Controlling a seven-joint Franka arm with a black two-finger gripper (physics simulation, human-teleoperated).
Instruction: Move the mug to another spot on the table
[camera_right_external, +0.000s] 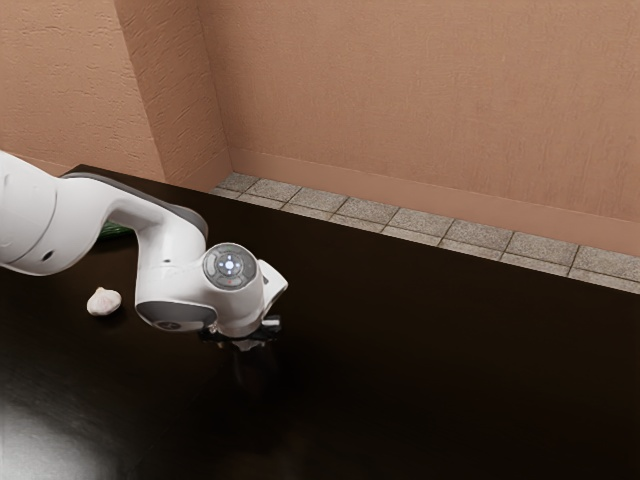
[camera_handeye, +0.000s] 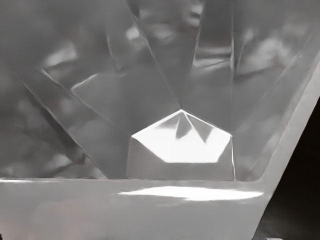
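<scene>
In the wrist view the mug (camera_handeye: 180, 145) is very close under my hand: I look into a grey, faceted, shiny inside with a bright angular bottom, and its pale rim runs along the near edge. In the exterior view my gripper (camera_right_external: 244, 341) hangs low over the dark table (camera_right_external: 420, 340), just below the white wrist. The arm's last link hides most of it. The mug itself is hard to tell apart from the black tabletop beneath the hand there.
A small white lumpy object (camera_right_external: 103, 300) lies on the table to the exterior view's left of my hand. A green thing (camera_right_external: 112, 232) peeks out behind the arm. The table's far edge borders a tiled floor (camera_right_external: 420, 222) and brown walls.
</scene>
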